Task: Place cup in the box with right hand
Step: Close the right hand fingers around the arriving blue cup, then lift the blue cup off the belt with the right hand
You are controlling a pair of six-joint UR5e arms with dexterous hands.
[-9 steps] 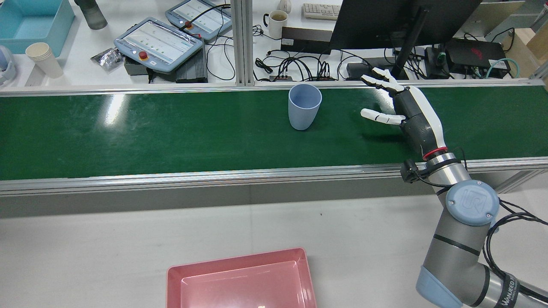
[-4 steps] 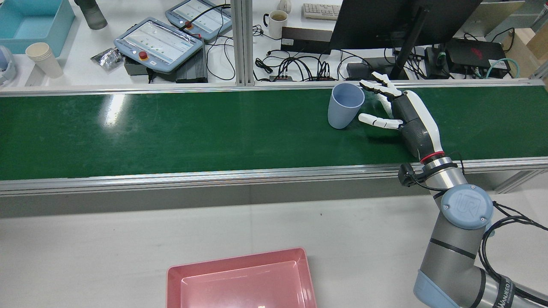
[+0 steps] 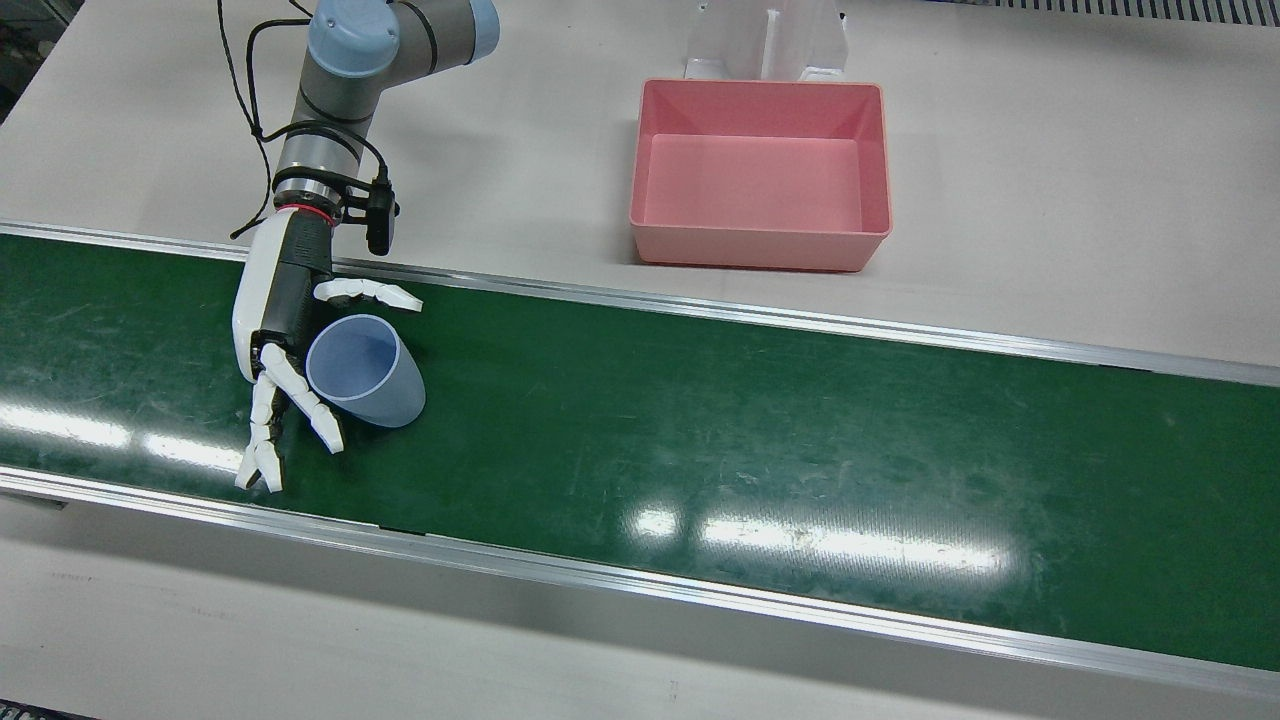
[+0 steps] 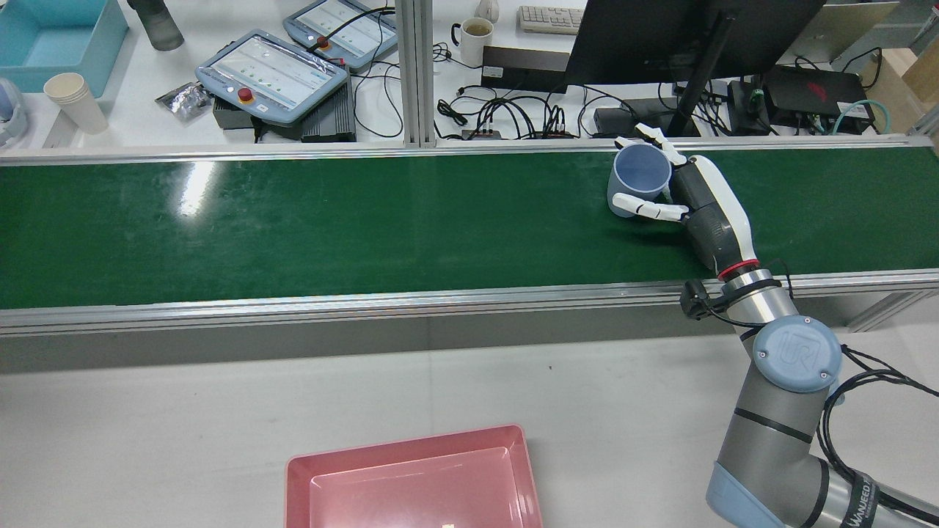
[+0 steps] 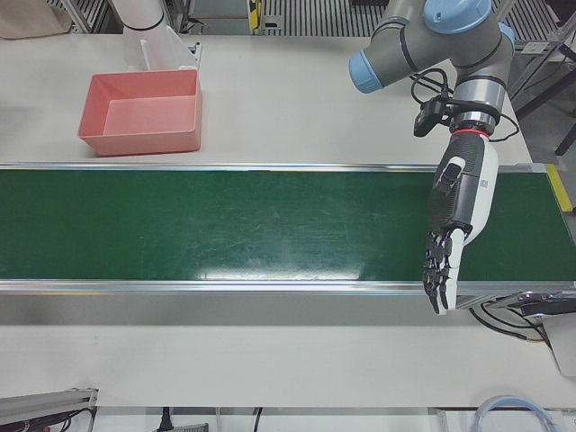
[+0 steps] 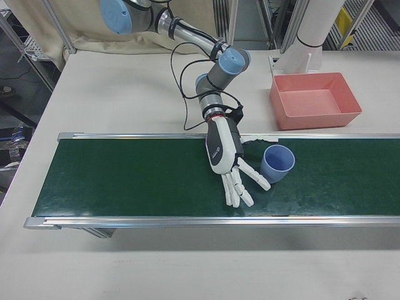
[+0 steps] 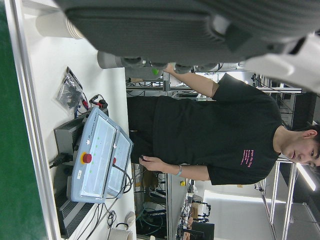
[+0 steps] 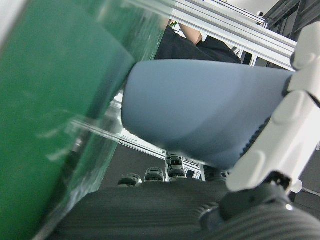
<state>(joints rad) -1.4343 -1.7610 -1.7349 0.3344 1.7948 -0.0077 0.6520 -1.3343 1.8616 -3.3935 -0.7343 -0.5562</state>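
Observation:
The light blue cup [image 3: 365,372] stands on the green belt [image 3: 750,420], upright, its side a little short of my right hand's palm. My right hand [image 3: 275,330] is open; its thumb lies on one side of the cup and its spread fingers on the other, none curled around it. The same cup [image 4: 640,180] and right hand [image 4: 704,202] show in the rear view. The right hand view is filled by the cup's wall [image 8: 200,110]. The pink box [image 3: 760,250] sits empty on the white table behind the belt. My left hand [image 5: 454,220] hangs open over the belt's other end.
Aluminium rails [image 3: 700,300] border the belt on both sides. Behind the belt in the rear view are teach pendants [image 4: 271,73], cables, a mug [image 4: 473,37] and a monitor stand [image 4: 697,73]. A person [image 7: 215,130] stands at the far desk.
The cup has travelled right along the belt, from well clear of my right hand into the space between its thumb and fingers. The right hand has dropped slightly toward the belt.

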